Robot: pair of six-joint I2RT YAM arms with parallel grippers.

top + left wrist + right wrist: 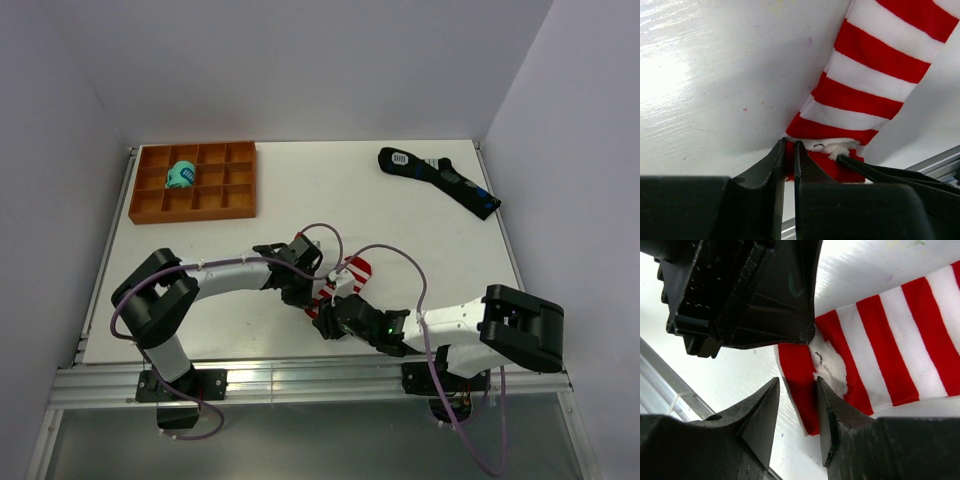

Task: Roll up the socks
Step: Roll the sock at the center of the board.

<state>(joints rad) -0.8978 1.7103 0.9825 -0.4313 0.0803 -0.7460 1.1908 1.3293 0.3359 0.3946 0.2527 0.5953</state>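
The socks (875, 75) are soft, matt knitted cloth with a fine ribbed weave and a fuzzy, frayed white patch near the red end. The left gripper (790, 162) and right gripper (797, 400) look like hard black plastic, matt and faintly grainy with pale specks. The table (715, 75) is smooth, white and glossy enough to throw back glare, with faint scuffs, its near rail (300, 385) is bare brushed-looking metal, the compartment tray (135, 190) looks like matt orange plastic, and the teal sock bundle (181, 176) and black sock (440, 180) are dull cloth.
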